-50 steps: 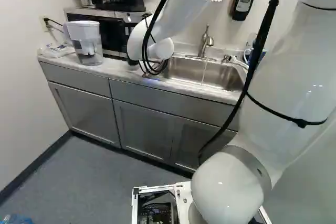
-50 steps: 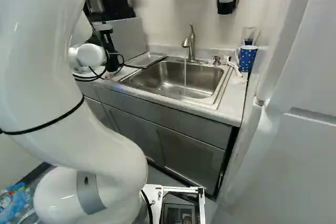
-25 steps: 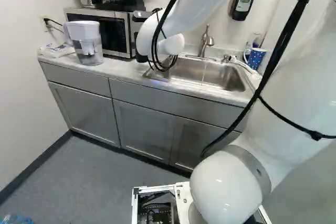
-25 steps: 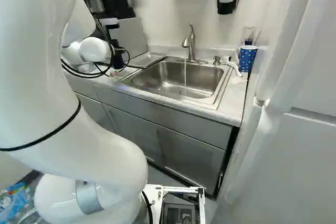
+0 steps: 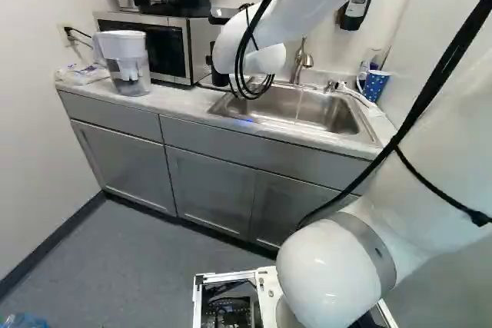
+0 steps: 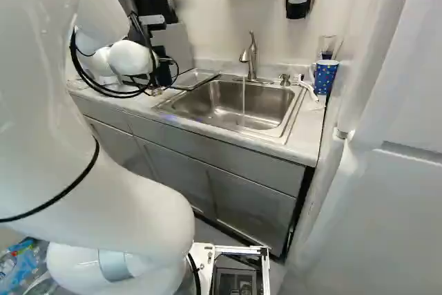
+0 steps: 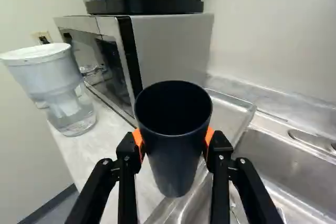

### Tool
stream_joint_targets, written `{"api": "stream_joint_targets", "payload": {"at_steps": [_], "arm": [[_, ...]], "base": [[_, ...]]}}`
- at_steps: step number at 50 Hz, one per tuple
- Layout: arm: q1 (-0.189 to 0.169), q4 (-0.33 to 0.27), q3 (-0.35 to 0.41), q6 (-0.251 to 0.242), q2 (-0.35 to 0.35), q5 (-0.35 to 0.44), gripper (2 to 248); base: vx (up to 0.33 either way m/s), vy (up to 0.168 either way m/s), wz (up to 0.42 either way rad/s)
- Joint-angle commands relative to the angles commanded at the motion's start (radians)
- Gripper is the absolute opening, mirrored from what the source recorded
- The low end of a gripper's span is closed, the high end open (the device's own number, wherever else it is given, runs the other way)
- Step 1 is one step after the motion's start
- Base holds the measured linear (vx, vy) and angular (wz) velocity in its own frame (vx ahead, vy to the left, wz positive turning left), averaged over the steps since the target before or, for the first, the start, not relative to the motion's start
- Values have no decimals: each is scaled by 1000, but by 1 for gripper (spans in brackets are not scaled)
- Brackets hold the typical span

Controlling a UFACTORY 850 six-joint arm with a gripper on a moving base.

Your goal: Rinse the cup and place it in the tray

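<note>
Gripper [image 7: 174,139] clamped on cup [image 7: 176,162], both sides, mouth up, probably so it stands when lowered; tray [image 7: 228,119] at sink [image 7: 283,166] edge nearest microwave [image 7: 173,45].

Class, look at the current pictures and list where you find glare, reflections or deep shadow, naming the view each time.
Left base view: small white highlights on the arm's glossy shell, a bluish glint by the sink's front rim; right base view: highlights on the arm's shell again; wrist view: the inside of the dark cup nearly black with shadow, reflections in the microwave door.
</note>
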Motion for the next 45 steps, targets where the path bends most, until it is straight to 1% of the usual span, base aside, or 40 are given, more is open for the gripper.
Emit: {"api": "stream_joint_targets", "payload": {"at_steps": [25, 45], "arm": [[-78, 0, 8, 0, 67, -61, 125], [-142, 0, 26, 0, 88, -83, 125]], "base": [[0, 0, 0], [0, 0, 0]]}}
